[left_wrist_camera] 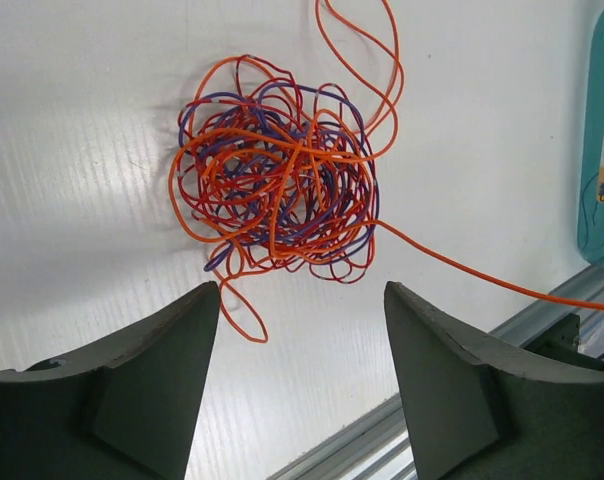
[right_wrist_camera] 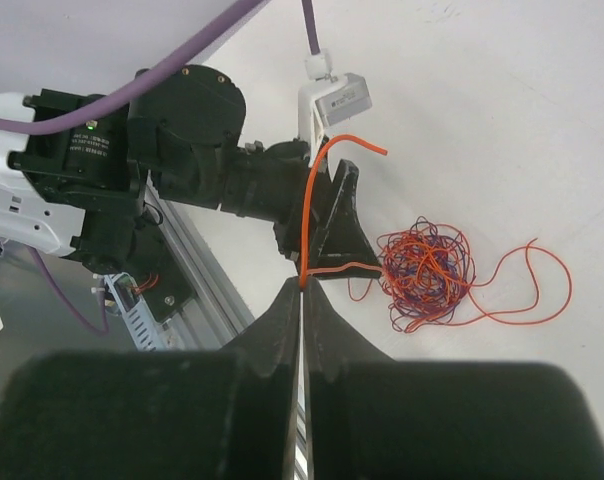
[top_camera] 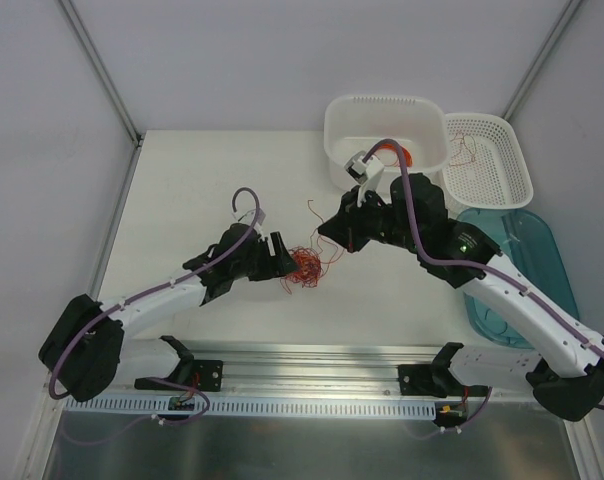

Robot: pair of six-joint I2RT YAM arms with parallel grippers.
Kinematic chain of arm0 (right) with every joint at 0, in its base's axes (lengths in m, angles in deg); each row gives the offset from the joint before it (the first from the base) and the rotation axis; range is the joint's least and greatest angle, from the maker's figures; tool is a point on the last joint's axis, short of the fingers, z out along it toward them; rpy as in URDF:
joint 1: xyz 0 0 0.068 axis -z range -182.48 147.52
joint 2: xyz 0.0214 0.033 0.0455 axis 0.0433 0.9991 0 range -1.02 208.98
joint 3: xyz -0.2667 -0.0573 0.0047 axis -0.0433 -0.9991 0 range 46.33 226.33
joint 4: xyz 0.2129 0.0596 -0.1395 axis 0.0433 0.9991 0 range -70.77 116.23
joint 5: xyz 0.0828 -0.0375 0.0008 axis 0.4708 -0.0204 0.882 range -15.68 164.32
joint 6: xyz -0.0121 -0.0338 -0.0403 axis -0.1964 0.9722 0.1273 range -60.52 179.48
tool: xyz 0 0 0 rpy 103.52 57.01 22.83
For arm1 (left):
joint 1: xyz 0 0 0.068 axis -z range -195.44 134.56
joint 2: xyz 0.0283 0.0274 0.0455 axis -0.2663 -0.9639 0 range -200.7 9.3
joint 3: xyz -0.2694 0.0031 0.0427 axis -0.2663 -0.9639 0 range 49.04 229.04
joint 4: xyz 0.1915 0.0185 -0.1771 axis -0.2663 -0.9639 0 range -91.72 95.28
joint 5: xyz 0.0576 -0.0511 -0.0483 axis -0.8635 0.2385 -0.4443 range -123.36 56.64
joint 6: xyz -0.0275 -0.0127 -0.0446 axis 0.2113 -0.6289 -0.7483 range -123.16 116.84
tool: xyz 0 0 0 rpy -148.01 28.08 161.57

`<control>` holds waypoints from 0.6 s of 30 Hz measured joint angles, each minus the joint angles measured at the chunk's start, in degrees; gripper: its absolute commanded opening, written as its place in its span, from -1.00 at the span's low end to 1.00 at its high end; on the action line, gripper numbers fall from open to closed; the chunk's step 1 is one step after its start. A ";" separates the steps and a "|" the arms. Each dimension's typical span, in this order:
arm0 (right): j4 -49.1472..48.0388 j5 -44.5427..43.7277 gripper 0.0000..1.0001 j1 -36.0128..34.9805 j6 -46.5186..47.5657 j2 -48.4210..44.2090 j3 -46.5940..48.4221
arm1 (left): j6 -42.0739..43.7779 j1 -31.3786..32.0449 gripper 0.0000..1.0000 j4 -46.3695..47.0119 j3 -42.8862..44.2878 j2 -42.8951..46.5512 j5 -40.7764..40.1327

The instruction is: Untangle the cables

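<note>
The cables (left_wrist_camera: 277, 175) are a scribbly ball of orange, red and purple wire lying on the white table, also seen in the top view (top_camera: 304, 267) and the right wrist view (right_wrist_camera: 425, 270). My left gripper (left_wrist_camera: 300, 300) stands open just short of the ball, with only a small orange loop near its left finger (left_wrist_camera: 172, 360). My right gripper (right_wrist_camera: 303, 283) is shut on one orange strand (right_wrist_camera: 312, 215), which runs from its tips across to the ball. In the top view the right gripper (top_camera: 325, 230) hovers just up and right of the tangle, opposite the left gripper (top_camera: 280, 255).
A white tub (top_camera: 387, 105) holding an orange item stands at the back. To its right is a white mesh basket (top_camera: 502, 185) with a thin red wire inside. A teal tray (top_camera: 537, 250) lies at the right. An aluminium rail (top_camera: 312, 365) runs along the near edge.
</note>
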 measured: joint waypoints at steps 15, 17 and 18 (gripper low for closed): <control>0.28 0.11 -0.99 0.00 0.15 -0.33 -1.77 | 0.87 -0.70 0.09 -3.15 11.28 -19.78 -4.07; 0.33 0.11 -0.99 0.00 0.22 -0.48 -1.77 | 0.96 -0.70 -0.01 -3.52 12.11 -21.49 -5.40; 0.44 0.09 -0.99 0.00 0.39 -0.66 -1.75 | 1.09 -0.70 -0.05 -4.02 12.48 -22.21 -6.23</control>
